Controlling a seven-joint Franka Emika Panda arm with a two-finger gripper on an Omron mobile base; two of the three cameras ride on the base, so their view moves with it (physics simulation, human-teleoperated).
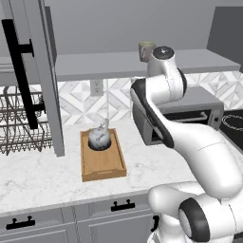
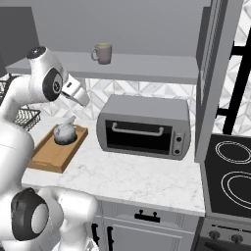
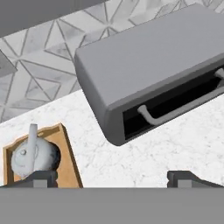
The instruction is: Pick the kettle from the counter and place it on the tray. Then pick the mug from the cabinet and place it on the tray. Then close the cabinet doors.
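Kettle (image 1: 99, 136) seated at the far end of the wooden tray (image 1: 105, 170) on the marble counter (image 1: 42, 178), so I judge the first step done. Mug (image 2: 102, 53) upright on the open cabinet's shelf (image 2: 147, 67), above the toaster oven (image 2: 143, 125) (its handle is on the left as seen from the right base view). My gripper (image 3: 112, 178) hangs over the counter between tray and oven with its fingertips (image 3: 41, 178) spread wide and nothing between them. I judge the mug next: light, rigid, probably glazed and slick, and liable to tip or slide back on the shelf if nudged. I would close across its body below the rim, or over the rim wall, rather than on the handle, and approach level with the shelf. Both cabinet doors (image 1: 33, 76) stand open, long black bars outward.
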